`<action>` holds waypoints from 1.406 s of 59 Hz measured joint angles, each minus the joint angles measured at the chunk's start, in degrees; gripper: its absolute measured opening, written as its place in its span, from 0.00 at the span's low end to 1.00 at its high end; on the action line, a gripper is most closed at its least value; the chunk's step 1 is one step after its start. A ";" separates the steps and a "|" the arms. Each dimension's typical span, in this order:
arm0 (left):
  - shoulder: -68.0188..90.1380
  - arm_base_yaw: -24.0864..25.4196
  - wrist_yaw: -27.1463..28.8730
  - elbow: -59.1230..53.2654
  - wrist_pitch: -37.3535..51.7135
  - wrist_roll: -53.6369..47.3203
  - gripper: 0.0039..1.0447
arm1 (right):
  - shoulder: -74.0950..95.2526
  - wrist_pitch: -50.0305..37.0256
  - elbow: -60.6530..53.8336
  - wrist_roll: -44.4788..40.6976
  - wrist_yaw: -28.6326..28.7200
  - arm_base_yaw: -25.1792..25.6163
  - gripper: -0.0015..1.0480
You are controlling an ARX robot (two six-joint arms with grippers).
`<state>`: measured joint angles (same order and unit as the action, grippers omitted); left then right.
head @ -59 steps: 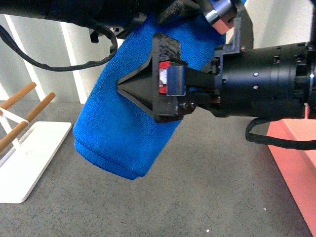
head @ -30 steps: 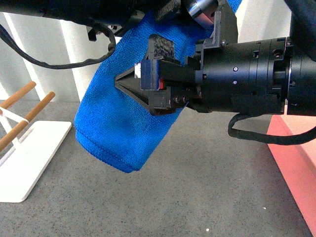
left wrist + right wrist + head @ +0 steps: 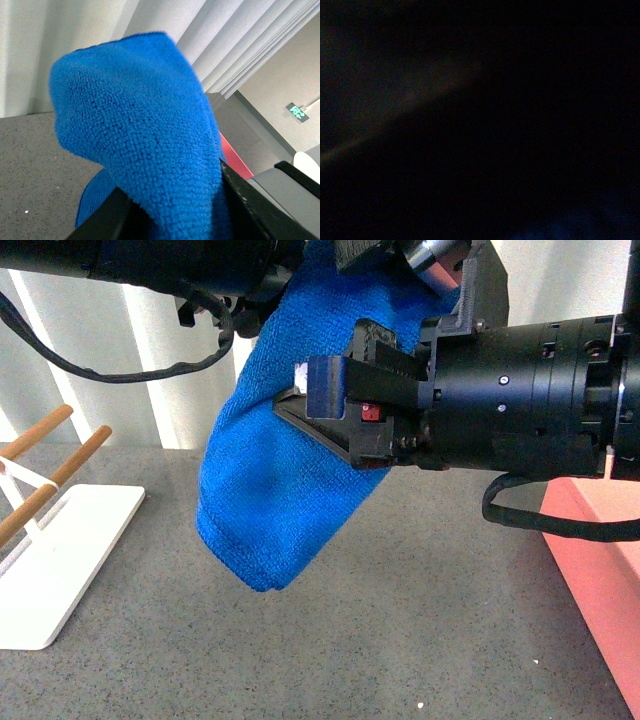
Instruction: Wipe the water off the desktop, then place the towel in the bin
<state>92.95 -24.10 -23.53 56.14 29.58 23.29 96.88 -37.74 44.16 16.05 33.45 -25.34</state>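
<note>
- Since half a second ago the towel (image 3: pixel 270 500) has swung over toward the bin side and hangs narrower. The right claw (image 3: pixel 295 400) has drawn back the same way and rolled a little about its own axis.
- Nearest my front camera is the right arm (image 3: pixel 530 405), lying level. It comes in from the right with its tip pointing left across the front of the towel.
- I see the right claw side-on, so I can't tell whether it is open or closed, or whether it has any cloth.
- Right wrist view is dark, so nothing from it.
- Left claw (image 3: pixel 172 212) is opening, part open around the towel. The left wrist view shows blue terry bulging up between its two black fingers (image 3: pixel 250 205).
- The towel hangs folded and floppy from the top of the front view, in the air over the table (image 3: pixel 430 630), with a rounded lower fold. It is to the left of the bin, not in it.
- Left arm (image 3: pixel 140 265) runs across the top of the front view, above the towel.
- The table is dark grey with fine speckles.
- Bin (image 3: pixel 600 570) is salmon-pink, at the right edge on the table, with only part of it in view.
- White rack base (image 3: pixel 60 570) is at the left edge, with wooden rods (image 3: pixel 60 465) slanting up from it.
- Farthest is a white pleated curtain (image 3: pixel 170 380). A green sign (image 3: pixel 297 111) shows on a far wall in the left wrist view.
</note>
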 joint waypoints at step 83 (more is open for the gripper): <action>-27.17 11.89 35.10 -39.91 19.56 -22.64 0.03 | -5.46 6.58 -5.18 -2.56 -1.95 0.98 0.06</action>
<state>65.78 -12.21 11.57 16.23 49.15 0.64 91.42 -31.16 38.98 13.50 31.51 -24.36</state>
